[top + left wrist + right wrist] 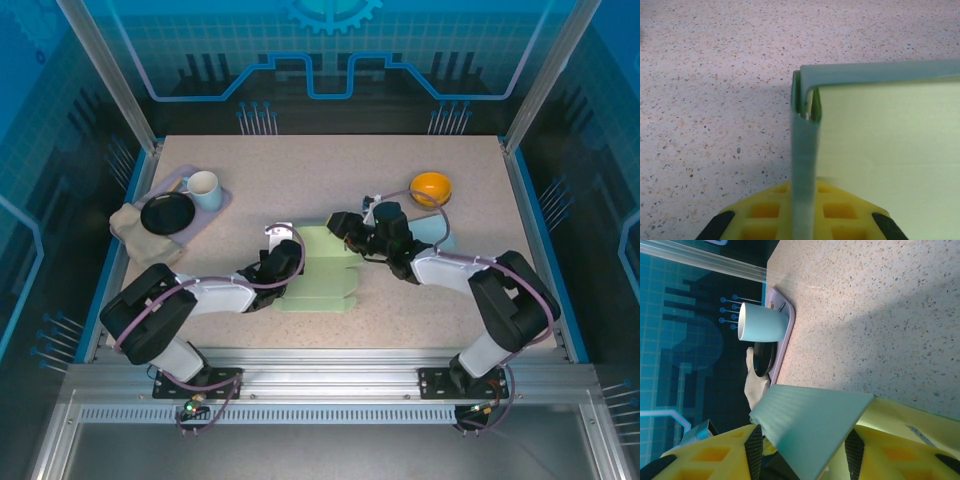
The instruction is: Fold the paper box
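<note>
I have both arms stretched low and inward over the table. My left gripper (287,262) has its yellow fingers (765,212) pinching a thin upright panel edge; my right gripper (345,228) is part open around a tilted flap.

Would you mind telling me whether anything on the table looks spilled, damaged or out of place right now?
Nothing stands out. The paper box lies part-folded between both grippers, and the mug, black plate and orange bowl sit undisturbed.

arms (200,292) — white-and-black shells | purple cables | end effector (800,450) — yellow fingers, black pads
</note>
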